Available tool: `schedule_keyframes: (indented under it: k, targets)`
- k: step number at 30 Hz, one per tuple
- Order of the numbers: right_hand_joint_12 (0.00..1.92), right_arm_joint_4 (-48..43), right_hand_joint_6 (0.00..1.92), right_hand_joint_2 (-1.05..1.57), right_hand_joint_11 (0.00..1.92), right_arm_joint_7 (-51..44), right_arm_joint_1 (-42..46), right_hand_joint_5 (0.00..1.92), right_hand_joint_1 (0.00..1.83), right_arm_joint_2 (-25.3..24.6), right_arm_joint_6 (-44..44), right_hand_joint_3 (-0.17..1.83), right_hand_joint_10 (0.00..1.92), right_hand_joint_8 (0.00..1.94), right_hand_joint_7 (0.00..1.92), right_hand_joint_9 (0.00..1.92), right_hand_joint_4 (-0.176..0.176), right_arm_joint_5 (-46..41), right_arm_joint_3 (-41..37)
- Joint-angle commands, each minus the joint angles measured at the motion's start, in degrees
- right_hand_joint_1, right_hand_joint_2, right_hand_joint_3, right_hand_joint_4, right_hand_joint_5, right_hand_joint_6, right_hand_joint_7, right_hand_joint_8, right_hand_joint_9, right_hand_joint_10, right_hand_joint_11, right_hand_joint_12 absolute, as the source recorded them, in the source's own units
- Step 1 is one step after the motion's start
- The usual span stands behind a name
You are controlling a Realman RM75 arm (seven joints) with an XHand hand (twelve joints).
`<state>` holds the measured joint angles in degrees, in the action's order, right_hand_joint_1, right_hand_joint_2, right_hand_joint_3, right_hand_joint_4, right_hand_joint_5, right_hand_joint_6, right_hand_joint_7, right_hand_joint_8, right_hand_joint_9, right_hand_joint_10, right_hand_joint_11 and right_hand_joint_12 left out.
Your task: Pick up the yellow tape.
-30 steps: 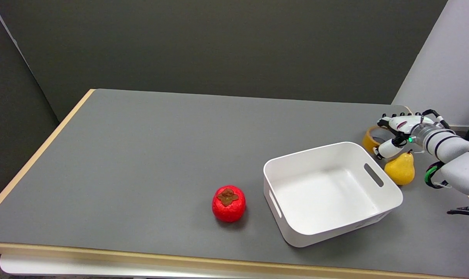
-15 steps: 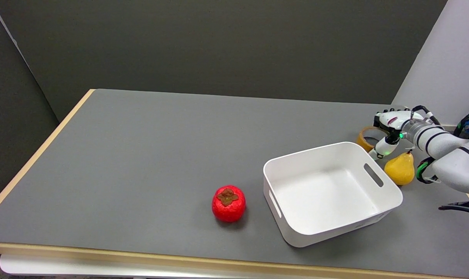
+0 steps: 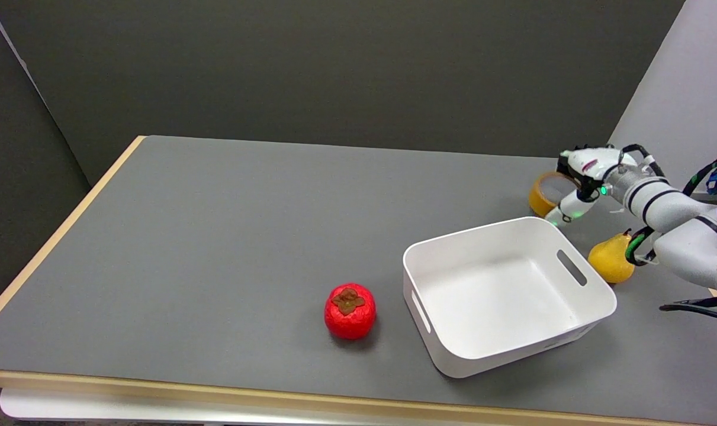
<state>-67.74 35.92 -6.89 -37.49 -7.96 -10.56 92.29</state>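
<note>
The yellow tape (image 3: 537, 200) is a ring at the far right of the grey table (image 3: 246, 236), just beyond the white bin's far corner. It is tilted, with its hole turned toward the camera. My right hand (image 3: 583, 174) comes in from the right and grips the ring's right side, fingers over its top and thumb (image 3: 565, 210) below. The hand hides the ring's right part. Whether the tape is off the table surface cannot be told.
A white bin (image 3: 595, 296) with handle slots stands just in front of the tape. A yellow pear (image 3: 610, 260) lies to the bin's right, under my forearm. A red persimmon (image 3: 350, 310) sits left of the bin. A pale wall rises at the right.
My right hand has moved up and to the left, and the yellow tape has travelled with it, away from the pear. The ring has tilted. Bin, pear and persimmon stay put.
</note>
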Motion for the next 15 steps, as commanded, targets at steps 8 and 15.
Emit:
schedule_keyframes:
  k: [8,15]
  targets:
    - [1.65,-11.07,1.49,1.11,0.61,0.07,11.63,0.57,1.20,-4.12,31.18,0.30,1.37,1.38,0.88,0.80,-0.170,-28.02,-15.21]
    - [1.68,-19.17,1.49,1.09,0.63,10.06,27.45,0.58,1.20,-3.48,41.41,0.33,1.39,1.36,0.89,0.81,-0.157,-32.04,-19.57]
